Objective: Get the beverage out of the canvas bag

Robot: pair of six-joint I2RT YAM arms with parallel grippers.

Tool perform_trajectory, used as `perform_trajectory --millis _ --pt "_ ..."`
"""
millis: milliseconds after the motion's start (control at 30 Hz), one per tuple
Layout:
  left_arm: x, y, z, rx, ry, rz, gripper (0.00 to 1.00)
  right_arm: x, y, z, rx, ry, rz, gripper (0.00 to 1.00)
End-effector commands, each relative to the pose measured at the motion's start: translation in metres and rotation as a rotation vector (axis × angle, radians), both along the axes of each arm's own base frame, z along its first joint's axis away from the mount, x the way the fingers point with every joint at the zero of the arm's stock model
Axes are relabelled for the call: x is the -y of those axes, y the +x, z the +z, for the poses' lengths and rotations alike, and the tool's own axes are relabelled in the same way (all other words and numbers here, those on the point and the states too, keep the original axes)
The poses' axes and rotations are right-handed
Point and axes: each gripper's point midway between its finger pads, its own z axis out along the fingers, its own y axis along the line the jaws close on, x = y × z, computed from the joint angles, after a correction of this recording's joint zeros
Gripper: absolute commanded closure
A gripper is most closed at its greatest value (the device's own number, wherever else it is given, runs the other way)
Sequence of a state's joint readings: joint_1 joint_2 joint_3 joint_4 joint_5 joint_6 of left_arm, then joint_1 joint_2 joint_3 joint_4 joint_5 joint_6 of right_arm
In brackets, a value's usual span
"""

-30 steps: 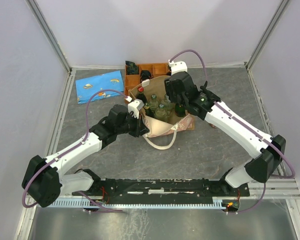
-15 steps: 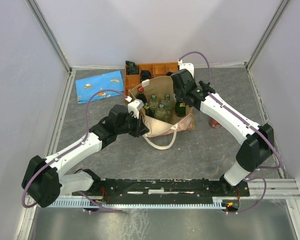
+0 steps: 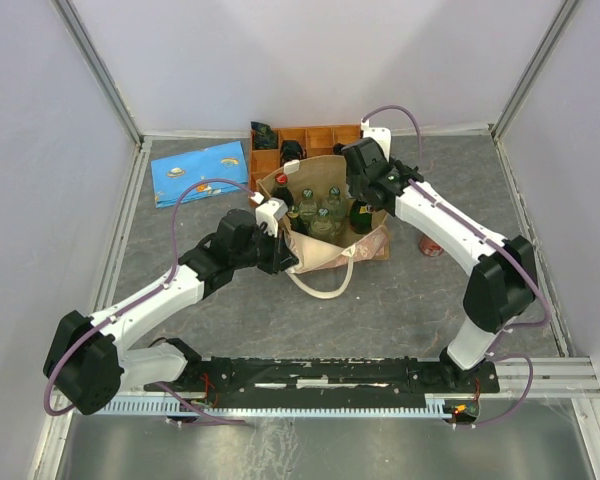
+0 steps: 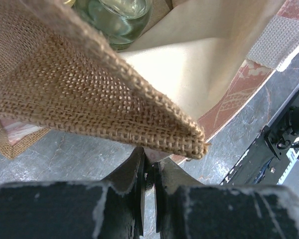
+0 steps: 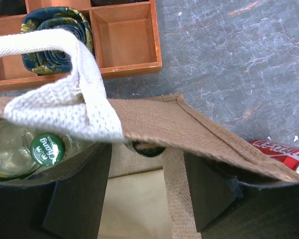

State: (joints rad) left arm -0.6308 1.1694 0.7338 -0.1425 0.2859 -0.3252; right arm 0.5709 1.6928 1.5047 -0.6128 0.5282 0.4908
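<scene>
- Left end effector [image 4: 148,162] stays pinched narrow on the near-left rim of the tan-brown boxy canvas bag [image 3: 325,258] on the grey worktop [image 3: 400,300].
- Glass beverage bottles [image 3: 318,212] stand inside it.
- Right end effector [image 5: 144,174], wide, has swung in over the far-right rim, ready to reach down.

Approx 5 bottles [image 3: 318,212] in bag [image 3: 320,260]; tray [image 3: 320,134] behind, can [image 3: 432,246] R.

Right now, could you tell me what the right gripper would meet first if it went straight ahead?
Probably the bag's rim, folded across in front of the open right gripper; a dark bottle top peeks from just beneath, but depth is unclear.
</scene>
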Motion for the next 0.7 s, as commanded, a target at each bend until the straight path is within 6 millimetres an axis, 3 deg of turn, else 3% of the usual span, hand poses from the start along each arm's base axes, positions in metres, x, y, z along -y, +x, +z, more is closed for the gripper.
perform_trajectory --millis 0,233,367,533,600,667 --pt "-0.005 -0.006 -0.016 -0.064 0.050 0.013 0.96 0.011 0.017 -0.005 0.027 -0.015 -0.064 0.33" --pt "-0.004 -0.006 -0.019 -0.075 0.054 0.008 0.96 0.007 0.029 -0.021 0.025 -0.009 -0.084 0.36" --pt "-0.004 -0.005 -0.020 -0.077 0.057 0.011 0.96 0.008 0.030 -0.035 0.003 -0.016 -0.099 0.43" --pt "-0.005 -0.005 -0.021 -0.079 0.060 0.012 0.96 0.012 0.027 -0.046 -0.008 -0.025 -0.121 0.60" --pt "-0.005 -0.005 -0.022 -0.080 0.061 0.011 0.96 0.015 0.025 -0.050 -0.010 -0.035 -0.129 0.76" --pt "-0.005 -0.005 -0.021 -0.079 0.060 0.012 0.96 0.018 0.023 -0.051 -0.012 -0.045 -0.135 0.99"
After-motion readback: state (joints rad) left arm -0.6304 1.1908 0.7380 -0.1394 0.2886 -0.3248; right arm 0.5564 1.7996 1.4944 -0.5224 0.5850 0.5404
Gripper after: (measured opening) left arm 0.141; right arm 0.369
